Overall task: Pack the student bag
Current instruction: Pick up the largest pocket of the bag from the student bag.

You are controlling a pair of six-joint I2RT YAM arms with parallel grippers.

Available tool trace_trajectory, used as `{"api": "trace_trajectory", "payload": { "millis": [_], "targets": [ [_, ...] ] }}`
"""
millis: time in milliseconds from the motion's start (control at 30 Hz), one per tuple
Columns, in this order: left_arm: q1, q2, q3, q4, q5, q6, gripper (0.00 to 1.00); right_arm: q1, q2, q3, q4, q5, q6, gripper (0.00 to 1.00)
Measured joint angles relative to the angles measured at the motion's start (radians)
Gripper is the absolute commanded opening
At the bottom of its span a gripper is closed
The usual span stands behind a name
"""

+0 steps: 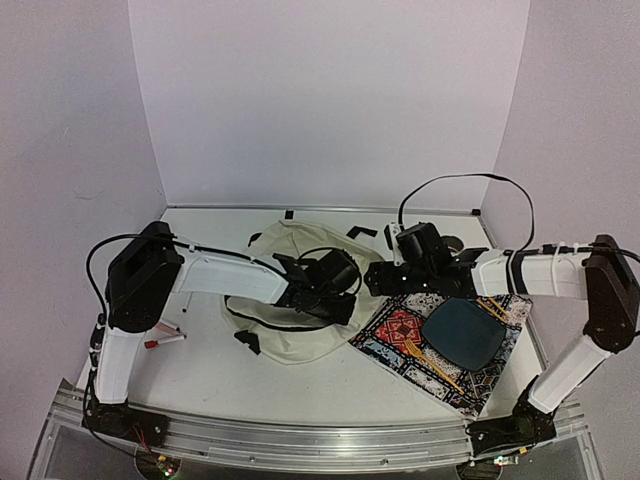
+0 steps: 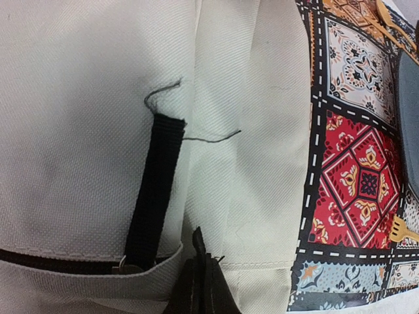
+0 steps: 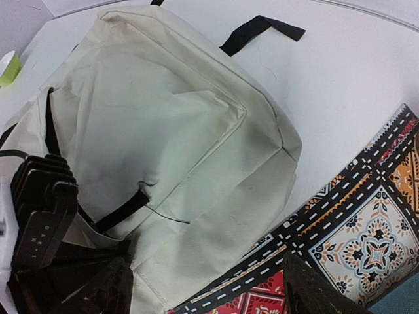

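Note:
The student bag [image 1: 290, 310], cream fabric with black straps, lies flat in the middle of the table. It also shows in the left wrist view [image 2: 85, 118] and the right wrist view [image 3: 163, 111]. My left gripper [image 1: 333, 287] rests on the bag's right part. Its fingers [image 2: 196, 281] are pressed together on a thin black tab at the bag's seam, next to a black strap [image 2: 154, 190] and a zipper line. My right gripper [image 1: 383, 280] hovers at the bag's right edge; its fingers [image 3: 314, 288] stand wide apart over the bag's corner and the placemat, holding nothing.
A colourful patterned placemat [image 1: 395, 335] lies right of the bag, partly under its edge. It carries a dark teal plate [image 1: 463, 333] and a yellow fork [image 1: 430, 362]. A red-tipped pen [image 1: 165, 342] lies by the left arm. Black straps trail behind the bag.

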Motion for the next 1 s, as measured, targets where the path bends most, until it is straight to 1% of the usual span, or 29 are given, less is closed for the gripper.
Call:
{"api": "trace_trajectory", "payload": {
  "millis": [133,267,500,633,733,833,1000],
  "targets": [
    [-0.001,-0.037,-0.050,0.010,-0.009,-0.014,0.00,0.000,0.000,-0.001,0.021,-0.046,0.007,0.78],
    [-0.001,-0.134,-0.136,0.028,-0.008,-0.037,0.00,0.000,0.006,-0.001,0.049,-0.088,0.022,0.77],
    [0.000,-0.281,-0.266,0.092,-0.004,-0.086,0.00,0.000,0.096,0.005,0.072,-0.159,0.058,0.75],
    [0.000,-0.292,-0.302,0.132,-0.004,-0.104,0.00,0.000,0.157,0.010,0.094,-0.211,0.081,0.77],
    [0.000,-0.292,-0.317,0.148,-0.009,-0.117,0.00,0.000,0.164,0.010,0.106,-0.238,0.102,0.82],
    [0.000,-0.293,-0.330,0.175,-0.010,-0.131,0.00,0.000,0.162,0.009,0.128,-0.261,0.142,0.84],
    [0.000,-0.294,-0.338,0.208,-0.009,-0.148,0.00,0.000,0.161,-0.024,0.205,-0.303,0.294,0.83]
  ]
}}
